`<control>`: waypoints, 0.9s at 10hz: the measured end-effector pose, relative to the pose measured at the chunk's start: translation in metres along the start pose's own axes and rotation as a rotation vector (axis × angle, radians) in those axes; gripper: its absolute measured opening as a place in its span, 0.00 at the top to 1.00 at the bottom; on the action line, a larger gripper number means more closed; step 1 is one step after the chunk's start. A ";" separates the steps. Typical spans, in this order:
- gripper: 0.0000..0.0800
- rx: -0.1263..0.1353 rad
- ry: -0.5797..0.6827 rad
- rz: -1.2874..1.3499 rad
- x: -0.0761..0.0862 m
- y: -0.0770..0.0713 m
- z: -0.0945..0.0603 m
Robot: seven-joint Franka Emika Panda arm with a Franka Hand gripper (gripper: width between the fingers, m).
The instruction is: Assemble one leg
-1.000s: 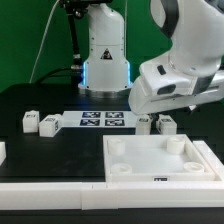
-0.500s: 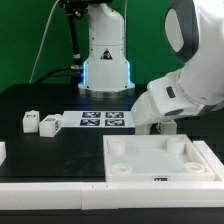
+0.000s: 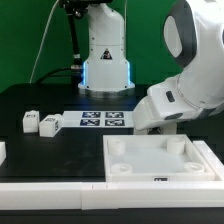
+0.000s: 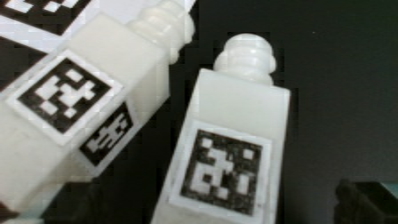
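In the wrist view two white legs lie side by side very close under the camera, each with a black-and-white tag facing up: one leg [image 4: 89, 95] and the other leg [image 4: 231, 150]. My gripper [image 4: 196, 212] looks open. One dark fingertip [image 4: 366, 200] shows at the frame's corner, beside the second leg and apart from it. In the exterior view the arm [image 3: 180, 95] is bent low over the spot to the exterior view's right of the marker board [image 3: 103, 120] and hides the gripper and those legs. Two more legs [image 3: 30, 122] [image 3: 48, 124] lie to the marker board's left.
The large white square panel [image 3: 160, 175] with corner sockets lies in front of the arm. A long white rail [image 3: 55, 190] runs along the front. A white piece [image 3: 2, 152] shows at the exterior view's left edge. The robot base [image 3: 105, 60] stands behind.
The arm has tilted and come down over the two legs right of the marker board, hiding them in the exterior view. It has hardly moved in the last half second.
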State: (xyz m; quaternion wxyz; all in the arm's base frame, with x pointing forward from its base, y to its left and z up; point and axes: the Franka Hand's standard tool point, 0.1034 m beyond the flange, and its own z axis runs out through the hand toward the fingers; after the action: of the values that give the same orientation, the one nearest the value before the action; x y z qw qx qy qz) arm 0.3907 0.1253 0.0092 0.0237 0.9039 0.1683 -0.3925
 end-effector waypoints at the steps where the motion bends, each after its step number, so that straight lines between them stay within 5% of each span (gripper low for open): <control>1: 0.19 0.002 -0.004 0.003 -0.002 0.002 0.004; 6: 0.25 0.005 -0.018 0.006 -0.006 0.001 0.011; 7: 0.47 0.005 -0.019 0.006 -0.006 0.001 0.011; 8: 0.47 0.005 -0.019 0.006 -0.006 0.001 0.011; 9: 0.64 0.005 -0.019 0.006 -0.006 0.001 0.011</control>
State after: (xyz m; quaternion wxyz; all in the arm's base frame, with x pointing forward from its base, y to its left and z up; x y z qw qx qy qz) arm 0.3793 0.1202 0.0056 0.0240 0.9007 0.1645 -0.4013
